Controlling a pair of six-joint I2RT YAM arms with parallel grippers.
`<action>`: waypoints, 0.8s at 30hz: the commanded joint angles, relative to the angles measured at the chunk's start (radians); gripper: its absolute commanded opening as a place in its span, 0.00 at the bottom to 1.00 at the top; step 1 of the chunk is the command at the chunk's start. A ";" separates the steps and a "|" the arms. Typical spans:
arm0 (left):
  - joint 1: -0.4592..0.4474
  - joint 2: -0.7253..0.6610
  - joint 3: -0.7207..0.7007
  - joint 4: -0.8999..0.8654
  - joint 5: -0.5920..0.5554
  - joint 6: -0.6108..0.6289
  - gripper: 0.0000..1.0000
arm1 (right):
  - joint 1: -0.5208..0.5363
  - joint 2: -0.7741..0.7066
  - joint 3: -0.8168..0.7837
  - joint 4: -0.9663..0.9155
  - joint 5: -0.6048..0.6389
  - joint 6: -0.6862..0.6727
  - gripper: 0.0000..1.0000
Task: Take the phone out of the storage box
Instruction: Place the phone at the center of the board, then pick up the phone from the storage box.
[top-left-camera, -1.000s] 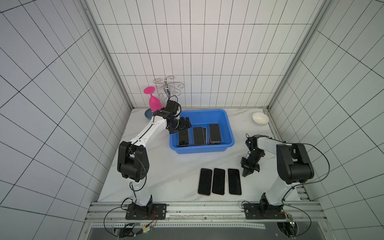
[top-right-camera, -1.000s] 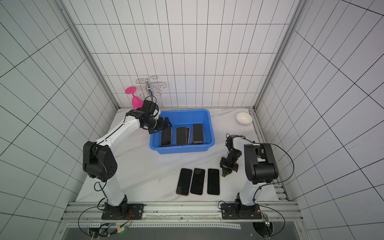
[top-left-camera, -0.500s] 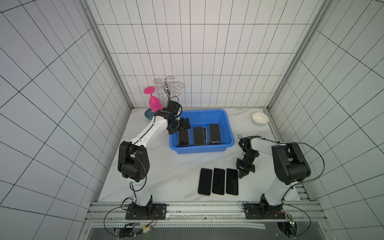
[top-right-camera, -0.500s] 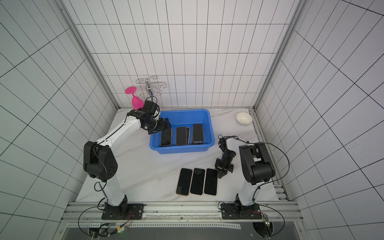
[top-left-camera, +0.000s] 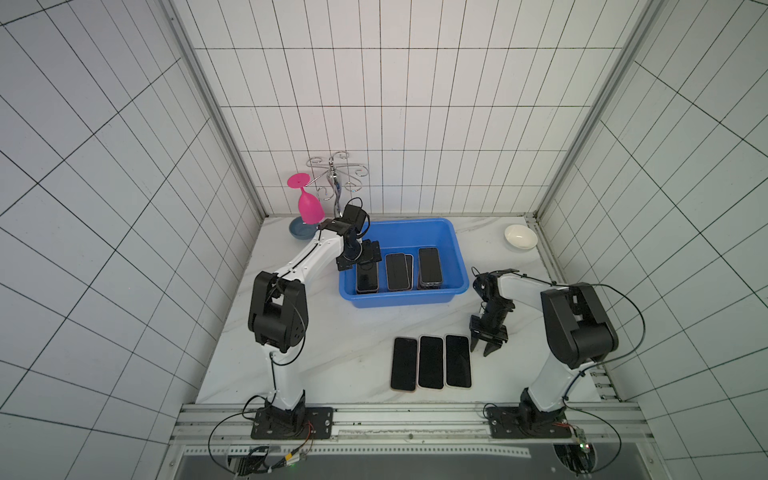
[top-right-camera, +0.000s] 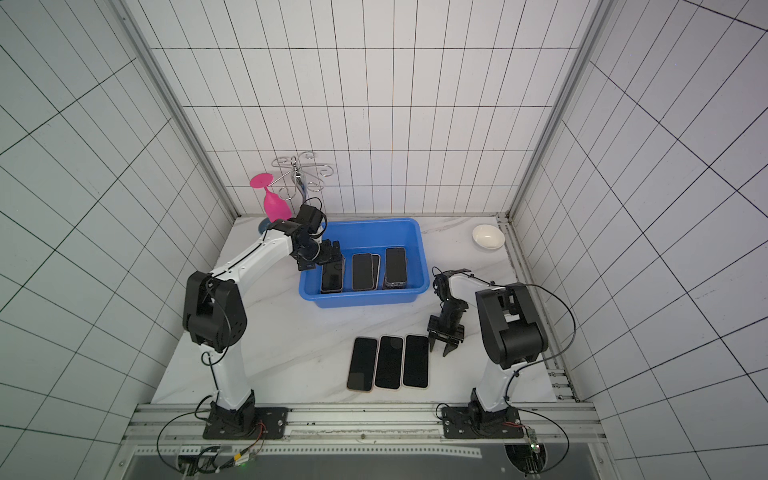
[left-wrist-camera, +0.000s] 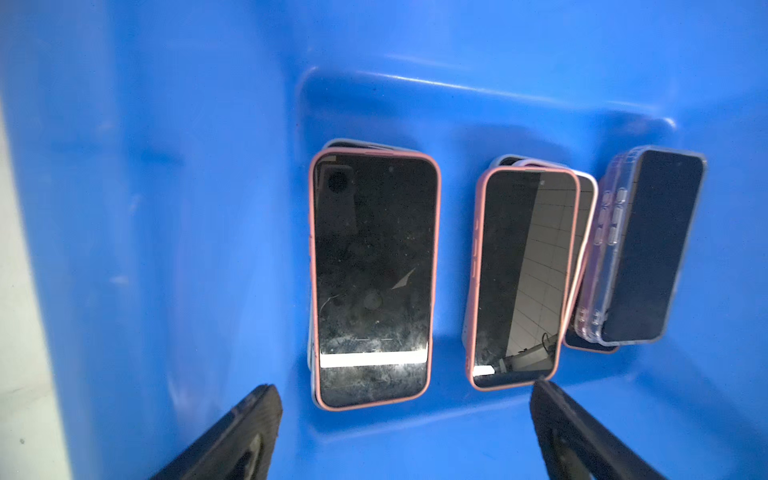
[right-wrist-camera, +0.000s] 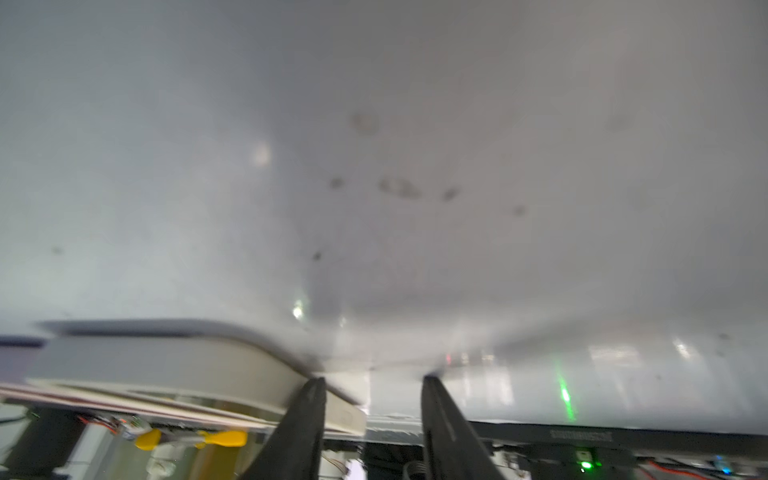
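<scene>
Three phones (top-left-camera: 431, 362) lie on the surface (top-left-camera: 332, 353) at lower centre beside the half-open, empty right gripper (top-left-camera: 481, 351), while the wide-open, empty left gripper (top-left-camera: 367, 257) hovers over several more in the storage box (top-left-camera: 403, 297) mid-frame.

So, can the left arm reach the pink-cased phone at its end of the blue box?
Probably yes: the left gripper hangs open just above that phone inside the storage box, jaws wider than it, nothing between.

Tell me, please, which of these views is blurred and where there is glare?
Right wrist view: motion-blurred throughout, the table and the laid-out phone smeared. Left wrist view: sharp, a white glare bar on the smudged phone, wall tiles mirrored in the middle phone. Both top views: sharp, evenly lit.
</scene>
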 joint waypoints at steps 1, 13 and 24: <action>-0.036 0.081 0.080 -0.066 -0.121 0.035 0.98 | -0.019 -0.106 0.056 -0.050 0.060 -0.011 0.53; -0.056 0.287 0.242 -0.158 -0.264 0.043 0.98 | -0.021 -0.189 0.335 -0.221 0.030 -0.096 0.57; -0.070 0.386 0.277 -0.163 -0.246 0.016 0.86 | -0.023 -0.119 0.411 -0.241 -0.017 -0.179 0.53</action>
